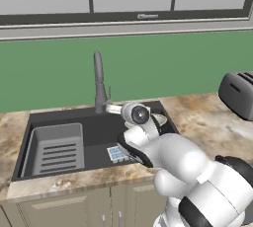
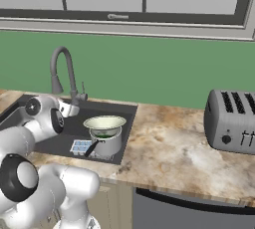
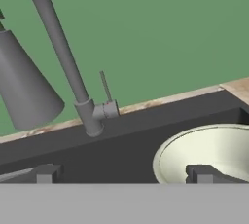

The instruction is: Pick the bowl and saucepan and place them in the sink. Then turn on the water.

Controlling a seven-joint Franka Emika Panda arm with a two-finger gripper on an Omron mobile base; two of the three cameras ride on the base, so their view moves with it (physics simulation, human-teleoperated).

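Fingers (image 3: 124, 173) spread wide, holding nothing, left of bowl (image 2: 104, 122) resting on saucepan (image 2: 106, 143) in sink (image 1: 99, 130), facing faucet (image 3: 63, 57)

The bowl (image 2: 104, 122) looks glossy and pale, sitting on the brushed-metal saucepan (image 2: 107, 143). The sink (image 1: 99, 132) is matt dark grey; the worktop (image 2: 174, 148) looks like polished mottled stone. At the right, the toaster (image 2: 231, 121) looks metallic.

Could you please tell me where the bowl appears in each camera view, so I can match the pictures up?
Left base view: the bowl peeks out at the sink's right end, mostly hidden behind the arm.
Right base view: left of centre, sitting on top of the saucepan in the sink.
Hand view: lower right, behind the open gripper's right fingertip.
Shared landmark: the faucet, left of the bowl.
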